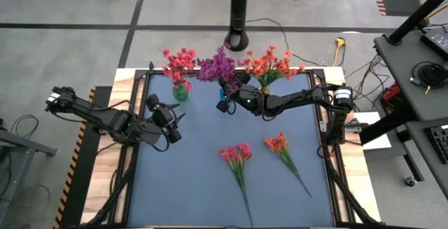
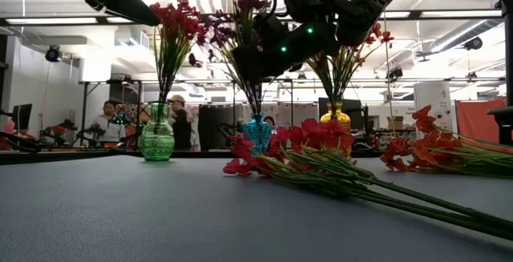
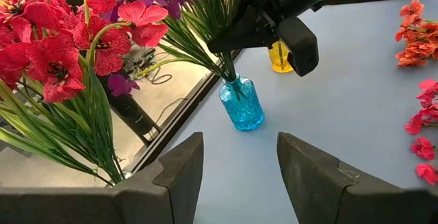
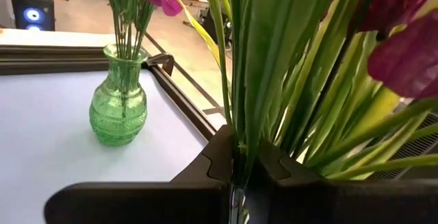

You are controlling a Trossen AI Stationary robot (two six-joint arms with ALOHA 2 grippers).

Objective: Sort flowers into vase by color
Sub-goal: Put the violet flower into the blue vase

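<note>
right fingers around purple flowers

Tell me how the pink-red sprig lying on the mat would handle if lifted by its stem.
The pink-red sprig would probably flop: its stem is long and thin, with the blossoms clustered at one end, so that end likely droops. It looks light, so a pinch should hold it. Lying flat, it seems unlikely to roll.

Right claw reaches far across, fingers pinched together; left claw hovers high, fingers parted.
</note>
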